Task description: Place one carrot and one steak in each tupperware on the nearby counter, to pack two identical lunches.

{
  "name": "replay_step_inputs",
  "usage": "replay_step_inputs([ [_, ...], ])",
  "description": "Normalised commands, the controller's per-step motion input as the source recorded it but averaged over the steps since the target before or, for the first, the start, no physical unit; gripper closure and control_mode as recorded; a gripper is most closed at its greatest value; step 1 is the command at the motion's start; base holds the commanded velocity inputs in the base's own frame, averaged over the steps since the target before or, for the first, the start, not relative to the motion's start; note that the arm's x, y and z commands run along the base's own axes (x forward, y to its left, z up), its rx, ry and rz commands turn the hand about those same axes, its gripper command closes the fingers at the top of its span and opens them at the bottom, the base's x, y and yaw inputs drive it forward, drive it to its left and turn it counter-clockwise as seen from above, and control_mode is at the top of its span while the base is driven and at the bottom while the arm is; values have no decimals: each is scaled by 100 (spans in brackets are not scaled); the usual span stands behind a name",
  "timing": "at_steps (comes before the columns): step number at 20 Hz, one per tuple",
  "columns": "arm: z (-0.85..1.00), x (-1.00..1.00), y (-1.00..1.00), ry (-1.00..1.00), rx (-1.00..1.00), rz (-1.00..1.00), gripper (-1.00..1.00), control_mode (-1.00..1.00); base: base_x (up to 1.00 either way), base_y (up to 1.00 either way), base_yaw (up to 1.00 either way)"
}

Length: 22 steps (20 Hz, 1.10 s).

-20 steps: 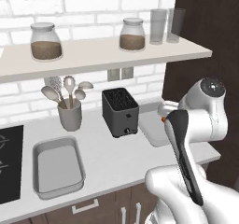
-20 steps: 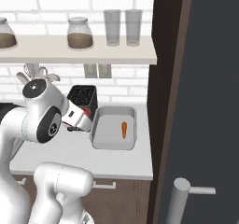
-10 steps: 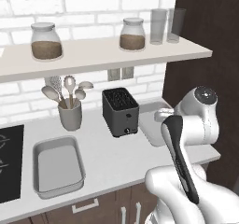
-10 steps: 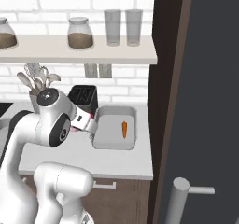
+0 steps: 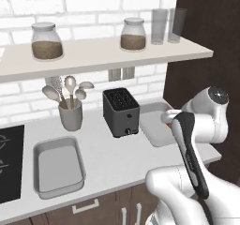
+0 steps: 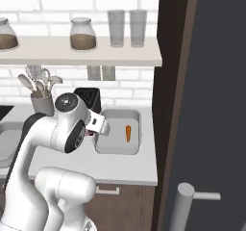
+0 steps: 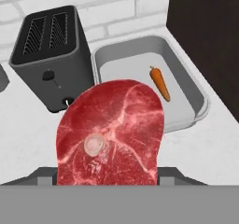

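The black two-slot toaster [image 5: 121,111] stands on the pale grey-white bench [image 5: 112,161] against the white brick wall, and everything else is placed from it. Just to its right lies a shallow light-grey rectangular tupperware tray [image 6: 118,145] with a raised rim; inside it, toward the side far from the toaster, rests a small orange tapered carrot [image 7: 160,83], lying flat on the tray floor. To the toaster's left and nearer the bench front sits a second light-grey tupperware tray [image 5: 57,167] of the same kind, with nothing visible in it. Behind that tray, left of the toaster, a grey cup of kitchen utensils [image 5: 70,110] stands upright. Above the toaster runs a beige wall shelf [image 5: 103,55] carrying two glass jars and two tumblers.

The robot's hand [image 6: 98,128] hangs in front of the toaster, beside the carrot tray's near-left corner. In the hand view a raw red-pink steak [image 7: 111,133] with marbled veins and a pale round spot rises between the fingers, covering the gap where the tips would show; the hand is clamped on the steak, its fingers held apart by the meat's width. The steak is above the bench, short of the carrot tray's near rim.
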Motion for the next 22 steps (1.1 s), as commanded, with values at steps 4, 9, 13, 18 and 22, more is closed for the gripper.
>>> replay_step_inputs([
  [4, 0, 35, 0, 0, -2, 5, 100, -100, 0, 0, 0],
  [9, -13, 36, 0, 0, -1, 5, 100, -100, 0, 0, 0],
  [13, -26, 29, 0, 0, 0, 4, 100, -100, 0, 0, 0],
  [18, -40, 21, -1, 0, -1, 2, 100, -100, 0, 0, 0],
  [22, -34, 18, -6, 0, 0, 0, 100, -100, 0, 0, 0],
])
